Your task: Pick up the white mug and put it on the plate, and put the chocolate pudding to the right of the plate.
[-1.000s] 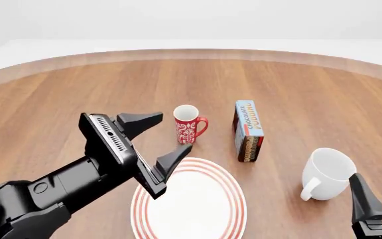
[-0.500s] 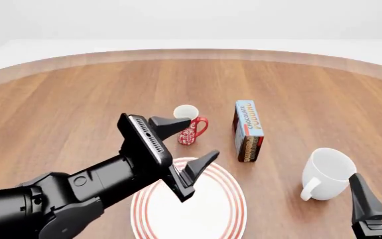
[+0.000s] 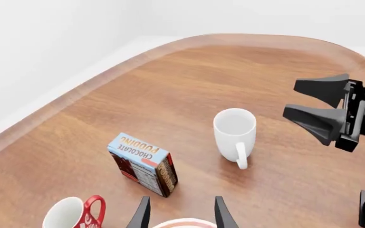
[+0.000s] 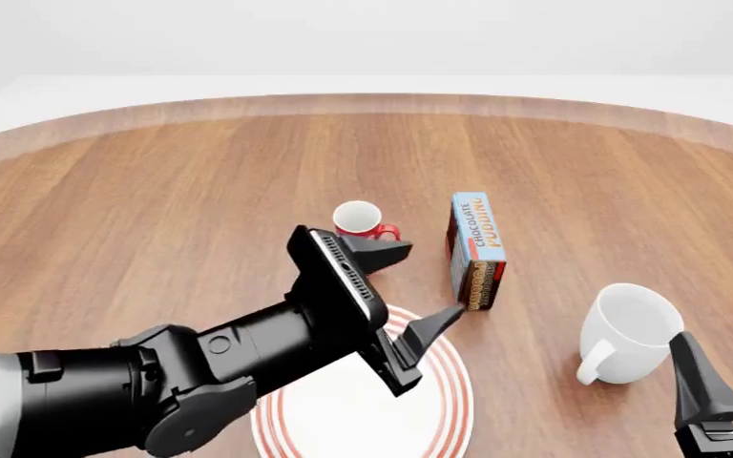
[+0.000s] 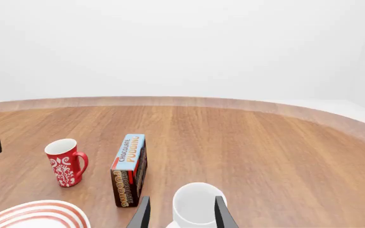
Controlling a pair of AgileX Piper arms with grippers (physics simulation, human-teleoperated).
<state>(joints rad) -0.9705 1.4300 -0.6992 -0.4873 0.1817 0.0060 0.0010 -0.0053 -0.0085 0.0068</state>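
**Left pincer over the plate, white mug on the worktop**

The left pincer (image 4: 404,290) hangs spread wide and empty above the far rim of the plate (image 4: 450,420), its fingers pointing toward the chocolate pudding (image 4: 477,248). The box stands on its edge, between the red mug (image 4: 360,220) and the white mug (image 4: 626,333). The white mug sits upright on the wooden worktop (image 4: 150,210), right of the plate, just ahead of the right pincer (image 5: 178,211), which is released and holds nothing.

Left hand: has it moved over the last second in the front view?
Yes. The left hand has swung rightward, from left of the red mug to over the plate, toward the chocolate pudding, open and empty.
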